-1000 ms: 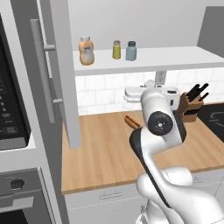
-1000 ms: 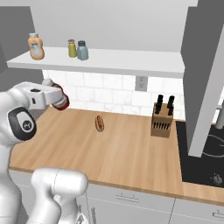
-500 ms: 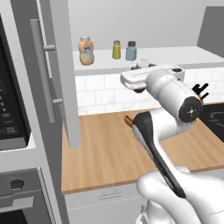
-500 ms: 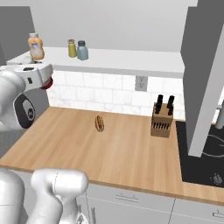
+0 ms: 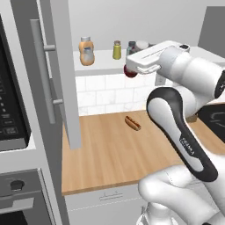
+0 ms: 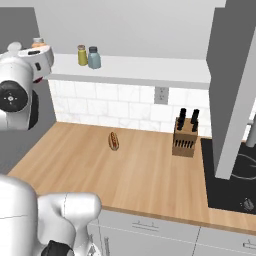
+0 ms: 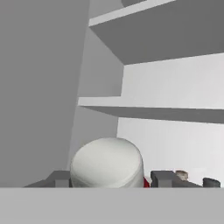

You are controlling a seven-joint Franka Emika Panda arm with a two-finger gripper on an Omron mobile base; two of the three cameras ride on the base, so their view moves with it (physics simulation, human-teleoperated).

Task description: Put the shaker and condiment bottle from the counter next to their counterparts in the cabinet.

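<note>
1. The gripper (image 5: 130, 70), upper middle of the left base view, has its fingers clamped on the red bottle (image 5: 129, 71). The bottle hangs just in front of the shelf (image 5: 99, 59) edge, its red body peeping out below the hand.
2. In the hand view, a pale round end (image 7: 107, 162) sits at bottom centre between the two dark tips, red showing beside it.
3. The orange bottle (image 5: 86, 51) stands upper left on the shelf, with the yellow shaker (image 5: 117, 50) to its right. The blue-grey shaker (image 6: 93, 57) stands beside the yellow one in the right base view, so that half looks done.
4. Good practice, I judge: carry the bottle over the shelf edge, clear of the door (image 5: 61, 74), and aim for the gap beside the orange bottle.
5. Set it upright and let go only once it rests.
</note>
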